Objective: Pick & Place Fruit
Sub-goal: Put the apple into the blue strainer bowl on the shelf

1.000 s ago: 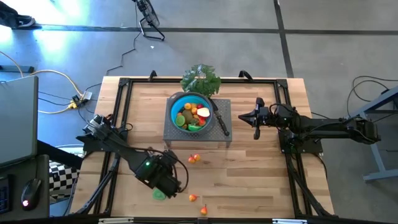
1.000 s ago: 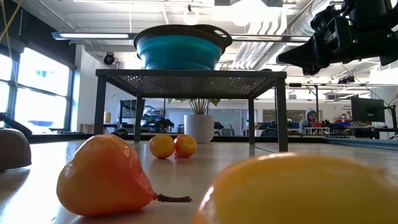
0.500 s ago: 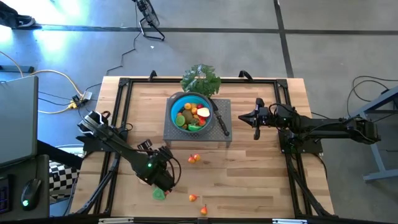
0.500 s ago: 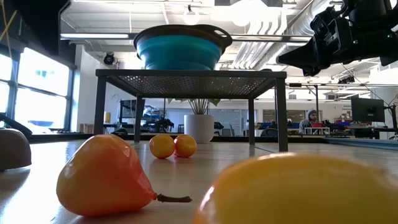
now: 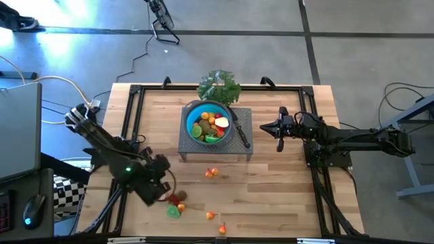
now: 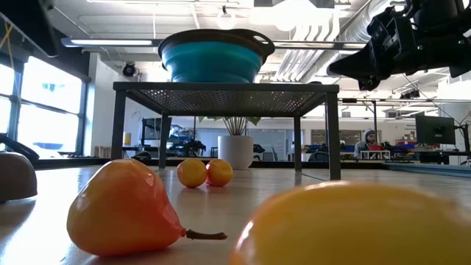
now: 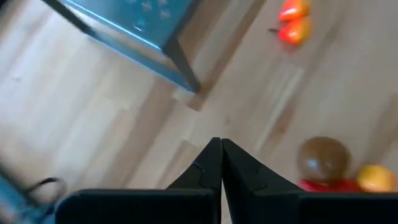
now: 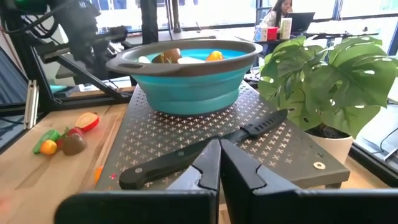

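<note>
A pale wooden surface (image 5: 271, 196) carries a grey perforated metal stand (image 5: 244, 146) with a blue collapsible bowl (image 5: 192, 114) on top, already holding several small toy fruits (image 5: 210, 127). A black-handled knife (image 5: 241, 133) lies on the stand beside the bowl, and a leafy green plant (image 5: 219, 86) stands behind it. The left gripper (image 7: 221, 163) hangs well above the near left part of the surface, its fingers pressed together and holding nothing. Below it lie a brown round toy fruit (image 5: 174, 198), touching something red, and a green piece (image 5: 174, 211); two small orange fruits (image 5: 212, 173) sit nearer the stand, and two more (image 5: 215, 222) by the front edge. The right gripper (image 5: 279, 129) waits, fingers pressed together, beside the stand's right side. With its fingers pressed together and empty, the left gripper is well clear of the small round fruits, which would likely roll toward the edge if pushed.
</note>
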Available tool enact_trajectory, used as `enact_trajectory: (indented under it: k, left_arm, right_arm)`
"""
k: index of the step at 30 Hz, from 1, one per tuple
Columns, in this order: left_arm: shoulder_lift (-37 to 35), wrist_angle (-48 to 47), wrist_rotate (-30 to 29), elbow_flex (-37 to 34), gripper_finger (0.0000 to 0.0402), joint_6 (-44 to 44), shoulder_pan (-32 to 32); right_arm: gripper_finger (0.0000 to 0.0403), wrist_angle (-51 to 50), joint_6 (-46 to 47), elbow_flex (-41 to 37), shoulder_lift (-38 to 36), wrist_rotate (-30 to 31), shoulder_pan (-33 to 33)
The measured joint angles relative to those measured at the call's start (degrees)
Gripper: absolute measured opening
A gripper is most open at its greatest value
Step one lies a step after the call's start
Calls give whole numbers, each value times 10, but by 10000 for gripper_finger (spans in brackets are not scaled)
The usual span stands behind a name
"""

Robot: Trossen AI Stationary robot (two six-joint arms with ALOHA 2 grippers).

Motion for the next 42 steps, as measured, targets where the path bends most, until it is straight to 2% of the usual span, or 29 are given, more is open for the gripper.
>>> enact_trajectory:
  k: [6, 12, 16, 27, 30, 35, 42]
  left_arm:
    - [-37, 66, 10, -70, 0, -68, -52]
    - [-37, 86, 100, -85, 0, -200, -89]
    - [-37, 93, 121, -85, 0, -253, -112]
    - [-37, 105, 122, -85, 0, -249, -112]
    - [-37, 103, 122, -85, 2, -203, -112]
    - [-37, 100, 122, -85, 46, -150, -112]
    - [-37, 100, 119, -84, 166, -70, -112]
  right_arm:
    - [2, 10, 1, 0, 0, 0, 0]
    - [2, 16, 14, 0, 0, 0, 0]
    - [2, 16, 14, 0, 0, 0, 0]
    - [2, 15, 14, 0, 0, 0, 0]
    - [2, 15, 14, 0, 0, 0, 0]
    - [2, 15, 15, 0, 0, 0, 0]
    - [2, 15, 15, 0, 0, 0, 0]
